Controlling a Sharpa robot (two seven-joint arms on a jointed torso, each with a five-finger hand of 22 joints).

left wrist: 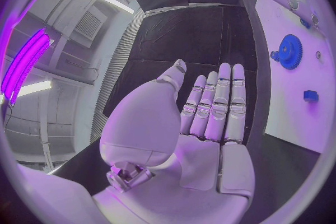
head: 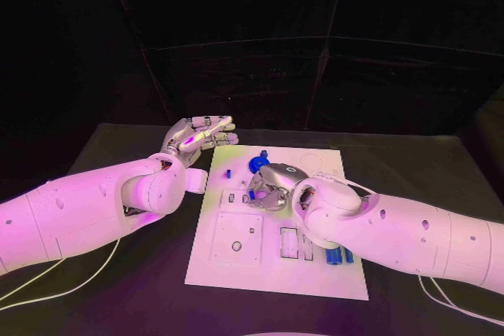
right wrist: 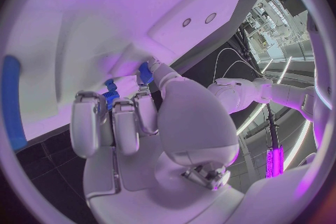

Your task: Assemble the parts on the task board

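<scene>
Right hand low over the middle of the white task board, fingers curled down, tips pressed close round a small blue part. Second bit of blue right at the thumb tip, maybe the same part, maybe another; hard to tell. Looks like a pinch on that small blue part, held against the board or just above it. Blue gear just past the right hand, toward the far end of the board, lying flat. Small blue block a little to the side of the gear, nearer the left arm. More blue pieces by the right forearm, at the near end of the board, long sides pointing away from the robot.

Left hand up off the table, beside the far corner of the board, palm flat, fingers straight and side by side, nothing in it. From the left wrist, blue gear and blue block lying off to the side of the fingers, well apart from them.

Best guess: right hand much nearer to the work, already down on its part. Key thing for the coming move: part straight under the fingertips, so a release, not a reach. Left hand further off, free to help.
</scene>
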